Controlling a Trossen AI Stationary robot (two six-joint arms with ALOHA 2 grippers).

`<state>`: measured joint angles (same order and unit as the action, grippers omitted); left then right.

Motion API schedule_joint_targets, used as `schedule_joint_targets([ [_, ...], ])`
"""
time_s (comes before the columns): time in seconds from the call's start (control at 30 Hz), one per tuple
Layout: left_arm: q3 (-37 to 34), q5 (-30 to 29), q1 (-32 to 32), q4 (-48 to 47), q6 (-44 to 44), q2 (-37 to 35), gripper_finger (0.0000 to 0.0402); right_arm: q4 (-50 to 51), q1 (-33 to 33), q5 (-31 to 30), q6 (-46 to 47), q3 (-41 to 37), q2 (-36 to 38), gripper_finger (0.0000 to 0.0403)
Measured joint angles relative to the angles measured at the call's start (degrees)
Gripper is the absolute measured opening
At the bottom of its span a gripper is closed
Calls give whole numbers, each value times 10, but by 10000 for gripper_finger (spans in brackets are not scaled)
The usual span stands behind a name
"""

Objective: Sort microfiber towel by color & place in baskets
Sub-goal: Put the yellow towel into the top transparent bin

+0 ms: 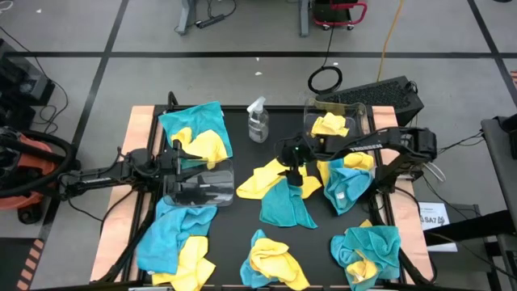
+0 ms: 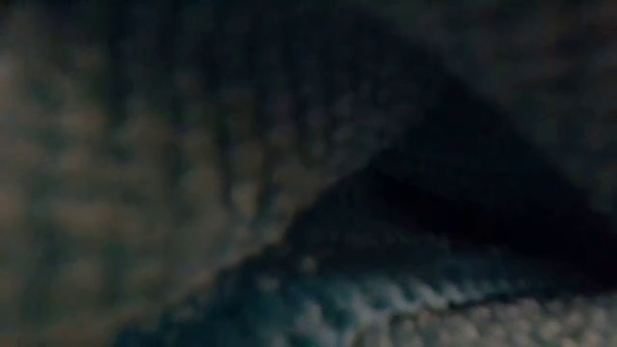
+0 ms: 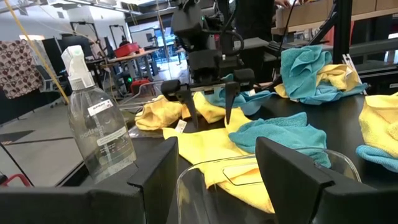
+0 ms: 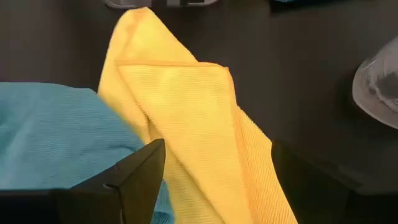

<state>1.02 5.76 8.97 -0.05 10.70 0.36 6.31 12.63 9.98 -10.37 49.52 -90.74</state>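
A cloth lies right against the low camera and fills its view with dark weave. In the middle of the table the right gripper (image 1: 292, 170) points down over a yellow towel (image 4: 186, 118), its jaws spread wide on both sides of the fold and holding nothing. A teal towel (image 4: 56, 130) lies just beside the yellow one and partly over it. The left gripper (image 1: 179, 156) is at the left basket (image 1: 202, 184), with its fingers (image 3: 292, 171) over the near rim, moderately apart; I cannot tell if they grip it. The right basket (image 1: 339, 117) holds one yellow towel. A spray bottle (image 1: 258, 121) stands between the baskets. Other mixed towels lie around the table.
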Motion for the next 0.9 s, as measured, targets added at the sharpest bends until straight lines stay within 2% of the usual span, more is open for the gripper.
schedule_joint_targets([
  [0.27, 0, 0, 0, 0, -18, 0, 221, -18, 0, 0, 6, 3, -63, 277],
  [0.5, 0, 0, 0, 0, -29, 0, 221, -14, 0, -26, 13, 53, -132, 276],
  [0.77, 0, 0, 0, 0, -29, 0, 221, 65, 0, -26, 8, 120, -191, 273],
  [0.9, 0, 0, 0, 0, -29, 0, 221, 72, -6, -27, 7, 132, -205, 247],
])
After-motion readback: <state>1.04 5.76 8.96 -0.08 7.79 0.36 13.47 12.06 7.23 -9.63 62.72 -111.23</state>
